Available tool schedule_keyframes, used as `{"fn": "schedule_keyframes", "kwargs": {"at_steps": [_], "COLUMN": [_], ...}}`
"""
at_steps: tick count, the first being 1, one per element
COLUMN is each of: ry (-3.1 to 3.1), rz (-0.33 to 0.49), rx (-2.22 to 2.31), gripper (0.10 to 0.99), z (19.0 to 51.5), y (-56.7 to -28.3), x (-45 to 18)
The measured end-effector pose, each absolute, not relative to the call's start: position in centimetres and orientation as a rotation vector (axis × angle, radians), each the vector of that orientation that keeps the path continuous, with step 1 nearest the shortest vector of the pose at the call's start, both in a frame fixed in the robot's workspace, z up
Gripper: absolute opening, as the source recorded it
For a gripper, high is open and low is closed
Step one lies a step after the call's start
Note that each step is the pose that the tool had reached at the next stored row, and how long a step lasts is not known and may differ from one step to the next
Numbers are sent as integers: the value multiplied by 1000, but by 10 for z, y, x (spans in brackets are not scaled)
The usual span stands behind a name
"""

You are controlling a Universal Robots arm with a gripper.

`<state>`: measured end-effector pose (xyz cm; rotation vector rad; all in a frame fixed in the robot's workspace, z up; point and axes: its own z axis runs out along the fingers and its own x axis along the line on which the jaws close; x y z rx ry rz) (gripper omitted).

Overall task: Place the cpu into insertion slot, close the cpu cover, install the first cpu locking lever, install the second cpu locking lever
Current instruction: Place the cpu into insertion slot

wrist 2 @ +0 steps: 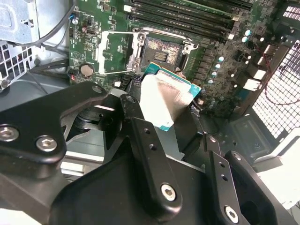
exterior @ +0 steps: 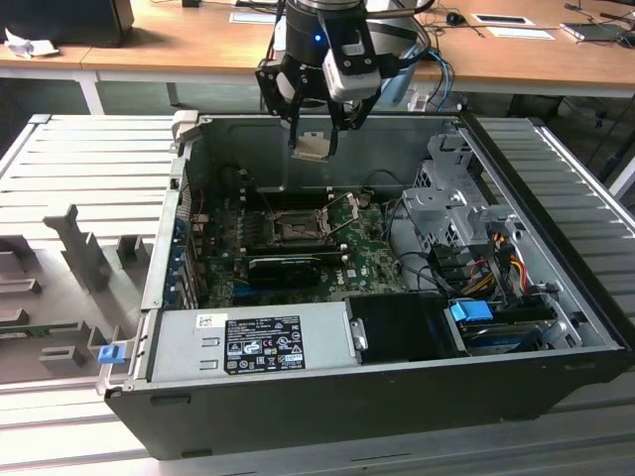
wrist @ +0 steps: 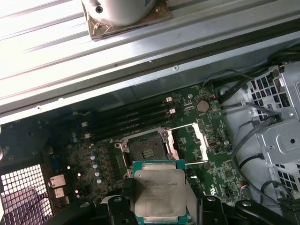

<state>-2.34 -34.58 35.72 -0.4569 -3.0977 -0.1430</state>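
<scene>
End effector [exterior: 314, 142] | clenched on the cpu [wrist: 159, 193] | well above the insertion slot [wrist: 146, 151] | cpu cover [wrist: 200, 140] open

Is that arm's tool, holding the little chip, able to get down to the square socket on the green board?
Probably yes. The tool holds the cpu above the open case, the cpu cover is swung aside, and nothing lies over the insertion slot.

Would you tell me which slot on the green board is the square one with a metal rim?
The insertion slot: dark, grey-rimmed, with its cover swung open beside it. The other slots are long, narrow and black.
</scene>
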Motion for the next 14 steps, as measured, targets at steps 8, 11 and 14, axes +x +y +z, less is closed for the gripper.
{"fn": "schedule_keyframes", "kwargs": {"at_steps": [8, 11, 14], "ry": [-3092, -3089, -3087], "rz": [-143, -143, -143], "rx": [-506, -528, -540], "gripper": [525, 525, 525], "z": [357, 357, 357], "y": [-346, -346, -346], "x": [-23, -23, -23]}}
